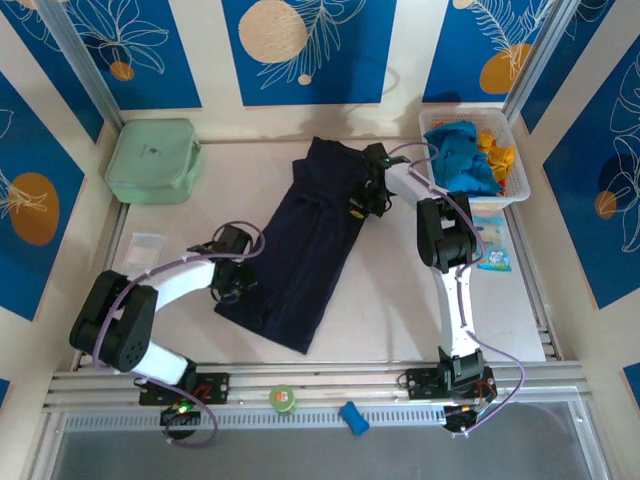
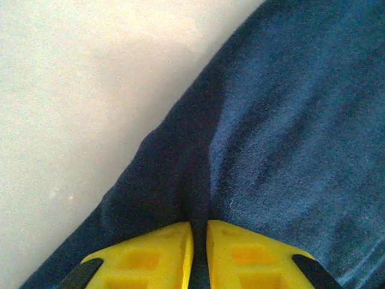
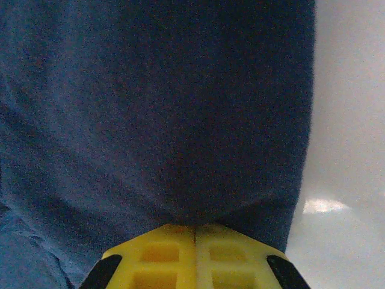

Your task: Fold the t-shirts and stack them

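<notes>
The navy t-shirt (image 1: 305, 250) lies across the middle of the top view as a long slanted strip, and looks already folded lengthwise (a judgement from its narrow shape). The left gripper (image 1: 235, 272) is closed on a ridge of cloth at the shirt's lower-left edge. The right gripper (image 1: 372, 188) is clamped on its upper-right edge. The turquoise t-shirt (image 1: 458, 155) and the orange t-shirt (image 1: 498, 155) sit bunched and unfolded in the white basket (image 1: 470, 200) at upper right. The first shirt seems partly folded. Its cross folds, both other shirts and the stacking remain.
</notes>
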You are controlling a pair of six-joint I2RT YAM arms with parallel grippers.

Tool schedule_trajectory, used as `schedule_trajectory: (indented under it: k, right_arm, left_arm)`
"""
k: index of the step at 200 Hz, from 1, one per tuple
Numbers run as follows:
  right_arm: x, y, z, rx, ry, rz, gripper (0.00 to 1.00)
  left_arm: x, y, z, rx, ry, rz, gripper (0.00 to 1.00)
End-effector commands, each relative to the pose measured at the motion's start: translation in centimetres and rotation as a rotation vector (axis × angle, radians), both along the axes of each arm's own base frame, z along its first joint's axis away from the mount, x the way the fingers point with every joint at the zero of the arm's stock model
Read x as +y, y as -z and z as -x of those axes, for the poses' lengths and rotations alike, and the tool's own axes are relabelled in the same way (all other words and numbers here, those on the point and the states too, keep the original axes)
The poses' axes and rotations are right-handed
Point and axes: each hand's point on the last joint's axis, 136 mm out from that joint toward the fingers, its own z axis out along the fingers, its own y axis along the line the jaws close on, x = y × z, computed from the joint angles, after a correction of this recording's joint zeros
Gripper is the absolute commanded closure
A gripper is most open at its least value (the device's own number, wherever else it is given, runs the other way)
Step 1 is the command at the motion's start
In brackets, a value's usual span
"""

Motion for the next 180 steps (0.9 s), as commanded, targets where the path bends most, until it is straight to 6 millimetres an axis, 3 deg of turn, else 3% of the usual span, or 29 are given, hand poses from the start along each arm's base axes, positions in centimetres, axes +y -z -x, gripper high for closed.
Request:
schedule_trajectory:
  k: [1,59,103,150,180]
  right_arm:
    - [-1.4,2.5,-0.1,0.072,-0.03,0.052,1.0]
    - [-0.6,2.4,-3.7,0.03,-0.189,0.055,1.0]
    - [-0.8,2.9,-3.5,0.056,-0.192,0.031,1.0]
    - [-1.0,3.0,-2.6,0.05,-0.175,0.022,1.0]
    - [-1.0,0.3,-4.3,-0.02,-0.187,-0.013,1.0]
  left_arm:
    - [-0.4,4.8,8.1,0.27,-0.01,0.026,0.82]
    - [-4.0,4.0,11.2,0.272,-0.062,0.116,0.82]
    - [-3.5,2.6,12.6,0.247,-0.073,0.066,0.81]
    - [-2.1,1.0,11.3,0.182,-0.071,-0.032,0.77]
    - [-2.2,-1.5,8.2,0.082,-0.027,-0.11,0.6]
